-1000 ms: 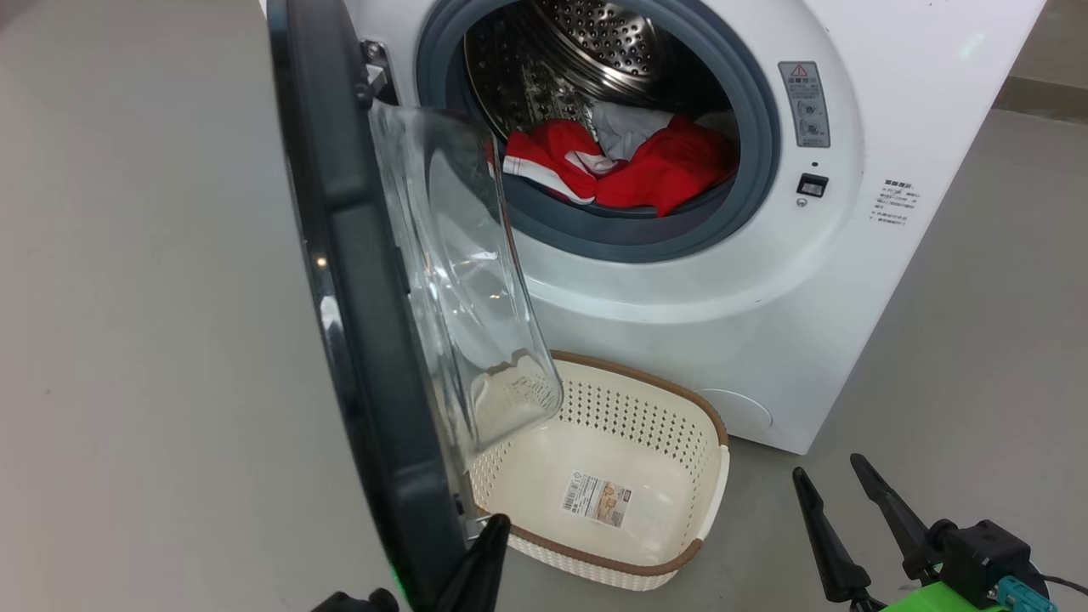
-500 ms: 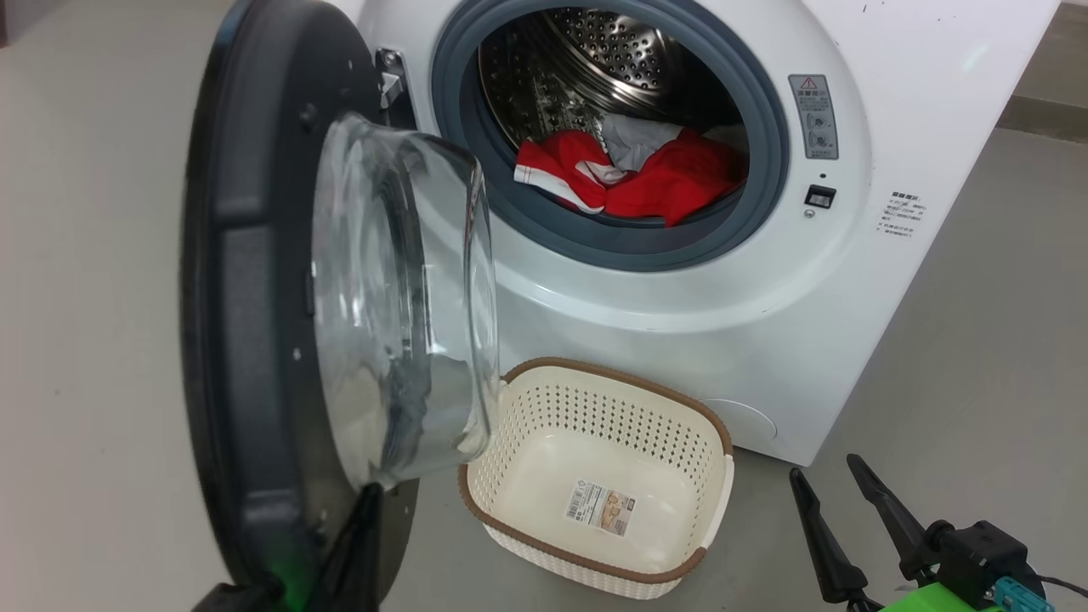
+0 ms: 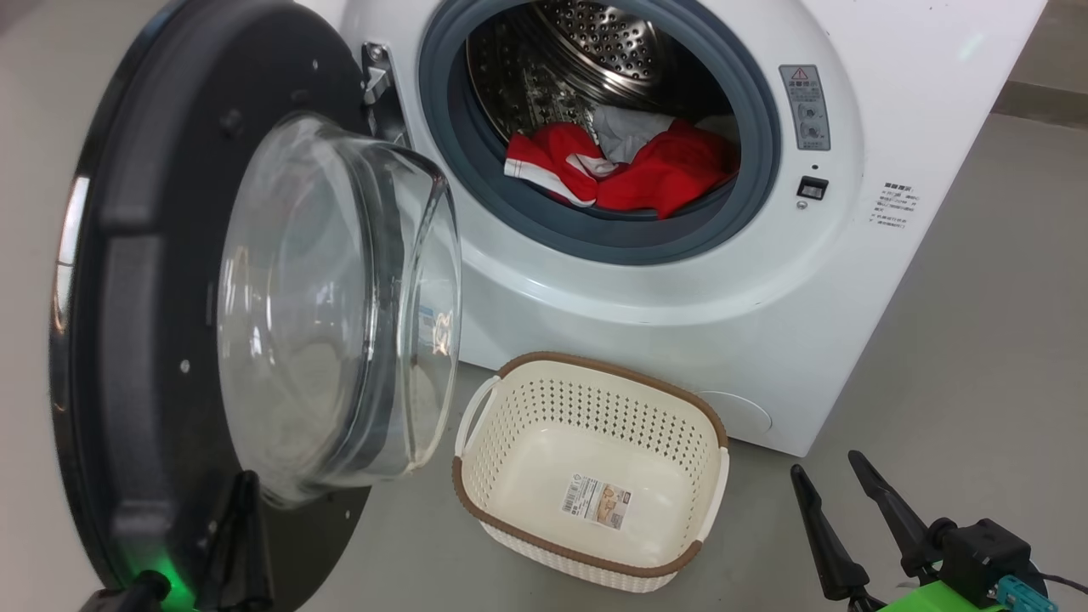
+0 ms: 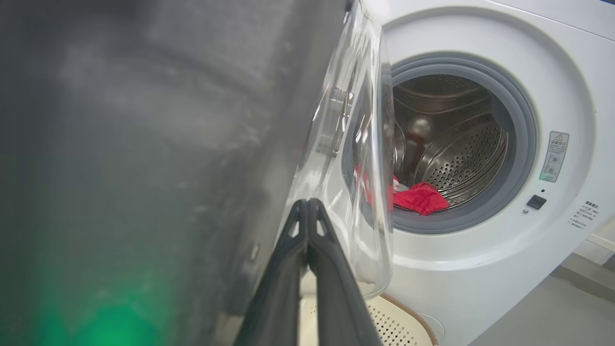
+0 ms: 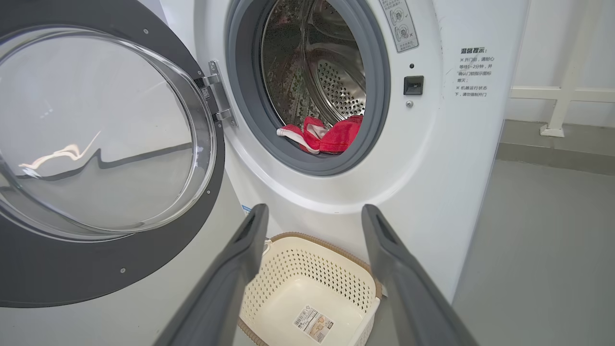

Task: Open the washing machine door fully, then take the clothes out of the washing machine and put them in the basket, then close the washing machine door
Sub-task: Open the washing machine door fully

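The washing machine door (image 3: pixel 127 340), black-rimmed with a bulging glass bowl (image 3: pixel 331 314), stands swung wide to the left of the white washing machine (image 3: pixel 680 323). My left gripper (image 3: pixel 246 480) is shut, its tips (image 4: pixel 307 204) resting against the door's inner face (image 4: pixel 144 144) just below the glass. Red clothes (image 3: pixel 646 170) with white trim and a pale piece lie at the front of the steel drum (image 5: pixel 326 137). The cream basket (image 3: pixel 595 408) sits on the floor below the opening and holds nothing (image 5: pixel 307 283). My right gripper (image 3: pixel 829 476) hangs open at the lower right, away from everything (image 5: pixel 314 211).
Grey floor (image 3: pixel 977 340) spreads right of the machine and in front of the basket. A white rail (image 5: pixel 567 91) and a raised floor edge lie past the machine's right side. The open door takes up the space on the left.
The door has swung further open to the left, uncovering the whole basket. My left gripper moved left with it, staying against the door's inner face. The right gripper has not moved.
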Tool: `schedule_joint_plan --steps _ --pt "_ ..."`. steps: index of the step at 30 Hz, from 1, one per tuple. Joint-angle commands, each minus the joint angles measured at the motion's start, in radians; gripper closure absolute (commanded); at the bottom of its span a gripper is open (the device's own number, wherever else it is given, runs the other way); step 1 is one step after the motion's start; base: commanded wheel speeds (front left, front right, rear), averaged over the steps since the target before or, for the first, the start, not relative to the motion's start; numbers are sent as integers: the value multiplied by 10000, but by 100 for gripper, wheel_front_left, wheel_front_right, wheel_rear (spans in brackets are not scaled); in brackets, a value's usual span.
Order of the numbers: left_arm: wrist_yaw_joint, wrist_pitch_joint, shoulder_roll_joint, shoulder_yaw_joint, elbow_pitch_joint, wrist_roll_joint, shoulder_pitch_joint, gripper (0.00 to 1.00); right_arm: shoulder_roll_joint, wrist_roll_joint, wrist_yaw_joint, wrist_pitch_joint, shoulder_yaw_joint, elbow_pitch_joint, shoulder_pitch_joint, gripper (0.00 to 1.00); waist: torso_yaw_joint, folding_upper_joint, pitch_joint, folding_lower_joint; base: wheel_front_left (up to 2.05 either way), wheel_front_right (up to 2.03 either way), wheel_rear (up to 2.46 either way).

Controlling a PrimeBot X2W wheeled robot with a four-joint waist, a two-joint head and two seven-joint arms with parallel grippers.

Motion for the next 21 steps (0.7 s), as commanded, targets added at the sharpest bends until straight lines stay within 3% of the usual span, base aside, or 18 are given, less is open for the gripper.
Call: schedule_joint_plan --steps 1,21 --pt "115 -65 131 697 -222 127 -399 100 -158 -60 2 -93 173 -291 -253 0 -28 0 34 0 0 0 0" --pt "-438 -65 131 3579 570 1221 -1402 100 -226 -117 2 -93 44 -427 -419 0 -150 0 321 0 0 0 0"
